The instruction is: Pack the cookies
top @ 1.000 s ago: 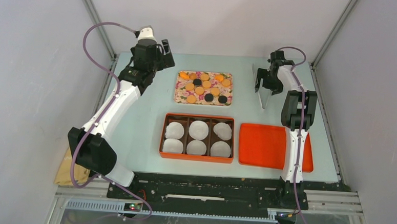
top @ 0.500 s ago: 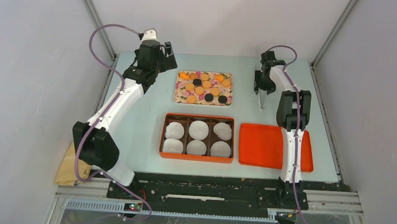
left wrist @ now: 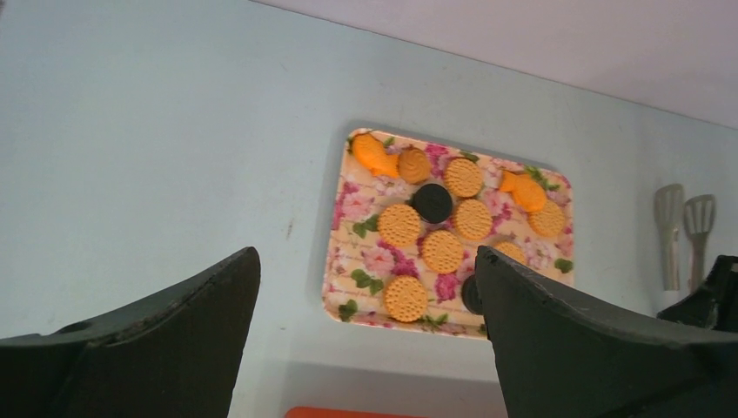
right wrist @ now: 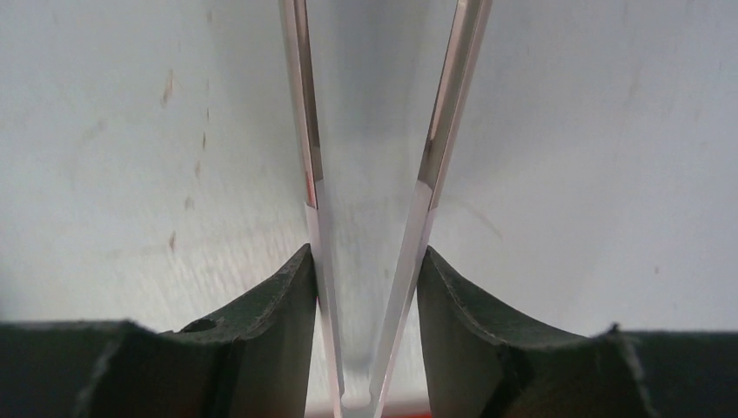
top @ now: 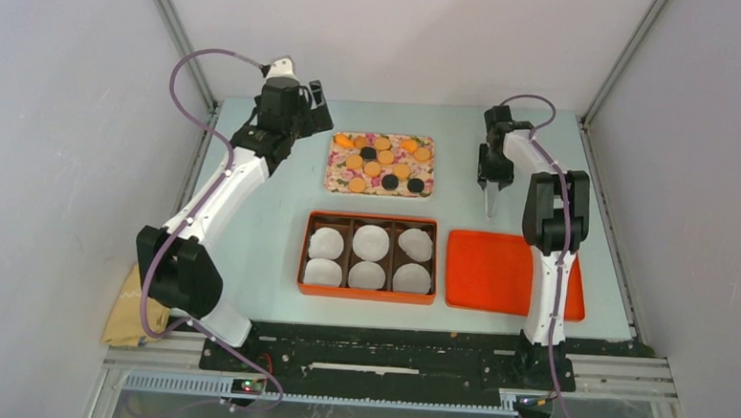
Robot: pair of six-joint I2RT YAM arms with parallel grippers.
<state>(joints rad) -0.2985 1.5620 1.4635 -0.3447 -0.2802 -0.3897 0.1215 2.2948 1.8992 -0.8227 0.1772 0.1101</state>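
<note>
Orange lid (top: 497, 273): flat on the table at the near right, just beside the box.
Orange box (top: 371, 218): six compartments, with a white paper liner (top: 371, 242) in each.
Cookies (top: 373, 169): orange-tan and black discs on the floral tray (top: 335, 176), beyond the box.
Left gripper (top: 313, 105): jaws wide apart and holding nothing, above the table left of the floral tray (its wrist view looks across at the cookies).
Right gripper (top: 488, 177): far right, well apart from the tray, with its fingers pressed on both arms of the tongs (top: 488, 204) — a grip.
Tongs: metal, thin — I cannot tell whether they are lifted.
</note>
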